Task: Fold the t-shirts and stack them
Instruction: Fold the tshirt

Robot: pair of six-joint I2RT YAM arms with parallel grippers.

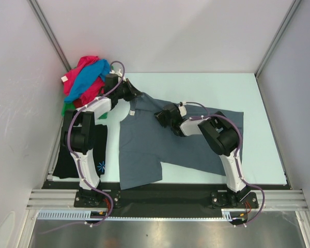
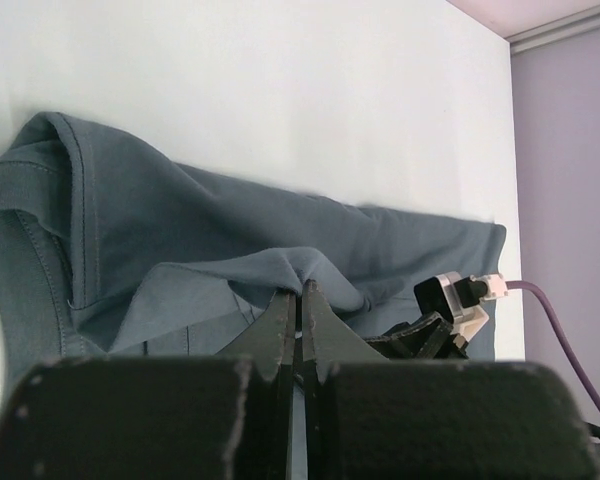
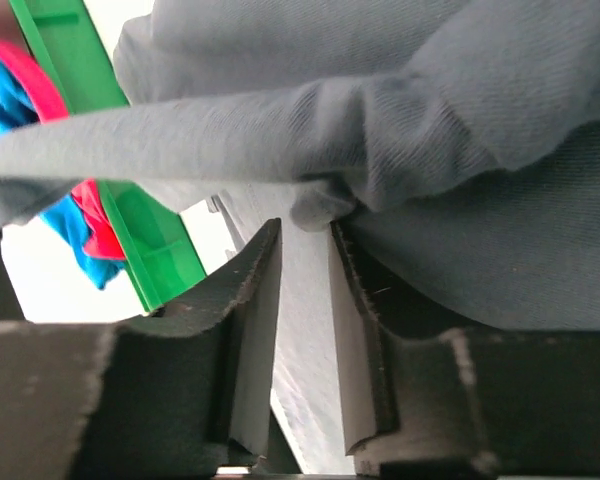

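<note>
Grey t-shirt (image 1: 160,147): location?

— Spread across the middle of the table (image 1: 222,90), wrinkled. Its near hem reaches the table's front edge between the two arm bases.

And beside it?

— Black t-shirt (image 1: 66,155) at the near left, lying flat beneath the left arm. A small blue-white print (image 1: 101,166) shows at its near corner. Its edge runs just beside the grey one; they do not touch.

Right gripper (image 3: 305,235)?

— Over the middle of the grey t-shirt, jaws parted by a narrow gap. A raised fold of grey cloth sits at the tips, not clamped between them.

Left gripper (image 2: 302,290)?

— Farther back, at the grey t-shirt's far left edge, near the collar. Jaws pressed together on a pinch of grey cloth, which rises to the tips in a peak.

Far end?

— Green tray (image 1: 67,108) in the far left corner, carrying a heap. Pink t-shirt (image 1: 85,64) and blue t-shirt (image 1: 89,80) are bunched together there, unfolded, close against the wall.
</note>
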